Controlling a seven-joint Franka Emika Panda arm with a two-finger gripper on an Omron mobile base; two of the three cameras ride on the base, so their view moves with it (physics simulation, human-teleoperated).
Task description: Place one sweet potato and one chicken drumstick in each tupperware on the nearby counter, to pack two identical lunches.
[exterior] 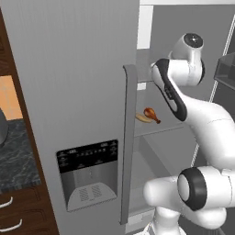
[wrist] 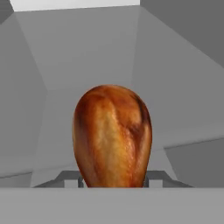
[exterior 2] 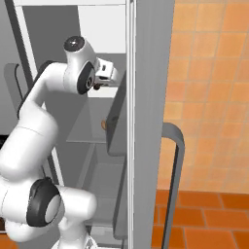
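A glossy brown chicken drumstick [wrist: 113, 135] stands upright between my gripper's [wrist: 113, 179] two dark fingers [wrist: 70, 178], which are shut on its lower end inside the grey fridge. From the right base view my hand [exterior 2: 106, 72] reaches into the fridge at upper-shelf height, partly behind the door edge. On a lower shelf lies a second chicken drumstick [exterior: 151, 114]. A tan oblong piece [exterior: 143, 118] beside it looks like a sweet potato. The counter [exterior: 13, 151] shows at the far left. The tupperware is out of view.
The closed fridge door [exterior: 78, 92] with its long vertical handle [exterior: 128, 137] and dispenser panel [exterior: 88, 173] stands left of the arm. The other door [exterior 2: 151, 121] and its handle [exterior 2: 176, 175] stand at the right, before an orange tiled wall. Grey shelves [exterior 2: 92, 146] lie below my hand.
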